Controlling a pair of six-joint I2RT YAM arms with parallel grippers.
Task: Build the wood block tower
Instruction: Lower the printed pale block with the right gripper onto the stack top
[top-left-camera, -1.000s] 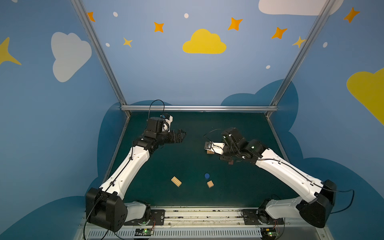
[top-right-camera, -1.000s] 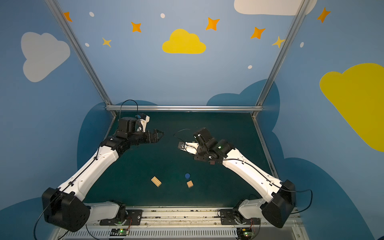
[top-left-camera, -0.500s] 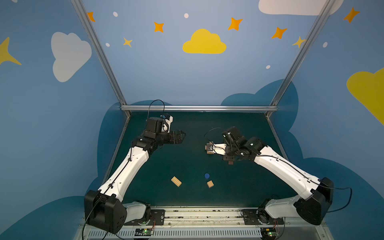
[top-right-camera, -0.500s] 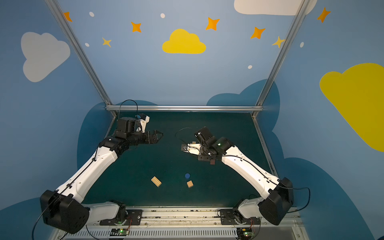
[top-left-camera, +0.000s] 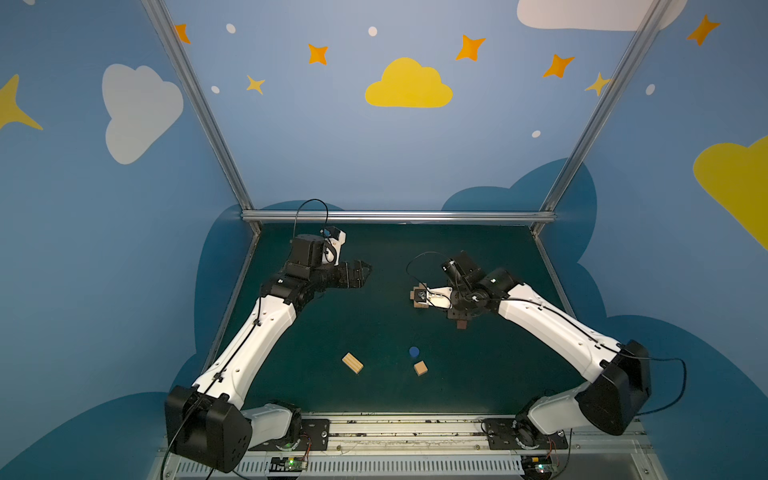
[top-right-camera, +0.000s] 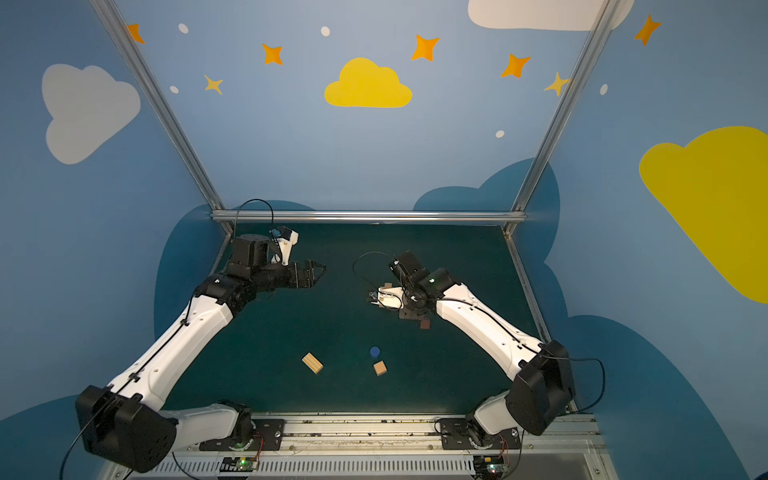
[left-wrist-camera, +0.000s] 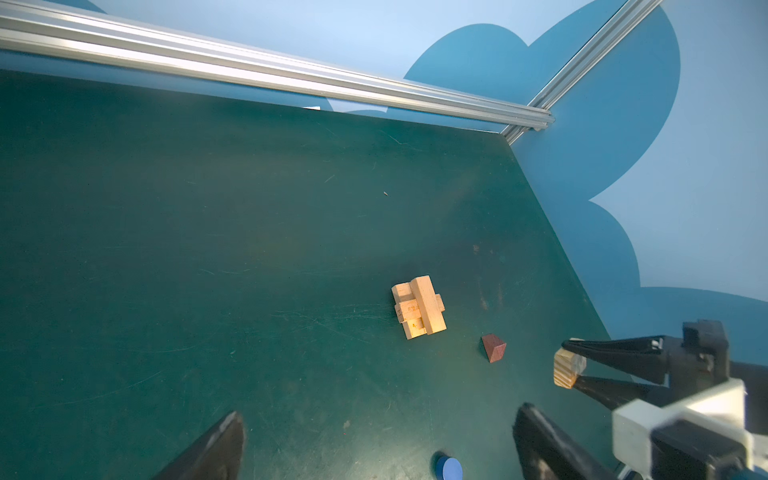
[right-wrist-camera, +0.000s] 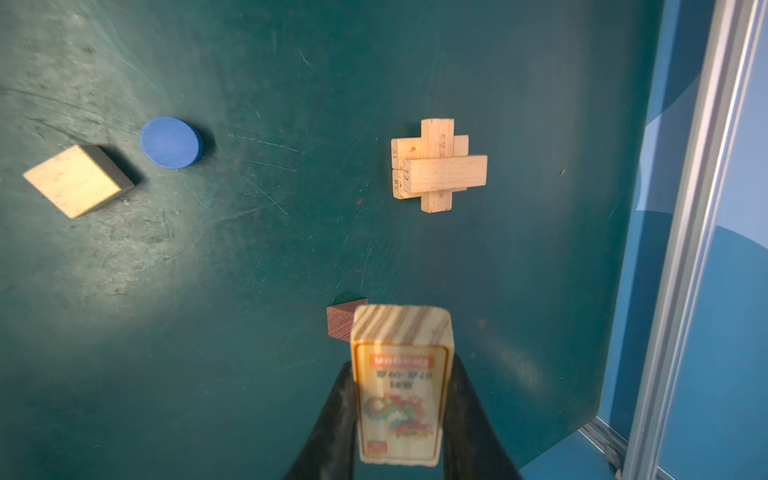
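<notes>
While the right gripper (left-wrist-camera: 570, 362) is hanging above the green table (left-wrist-camera: 208, 249), its two jaws are pressing on the long sides of a light wooden bar (right-wrist-camera: 401, 386), so it is clamped on this bar. The left gripper (left-wrist-camera: 374, 449) is waiting with its jaws wide apart and is carrying nothing.

The wood block tower (left-wrist-camera: 417, 307) is standing on the right half of the table, near the held bar but apart from it. Its tan bars are lying crosswise in layers. The dark cube (left-wrist-camera: 493, 347) is lying just beside the tower, not touching it. A blue round piece (right-wrist-camera: 171, 142), a tan cube (right-wrist-camera: 77, 180) and another bar (top-left-camera: 352, 363) are lying well apart from it.

I am judging the bars to be light, stiff and rather smooth, so gripping one across its narrow width, near the middle, is looking right. The tower is probably only a loose stack, so a small push is likely to shift it.
</notes>
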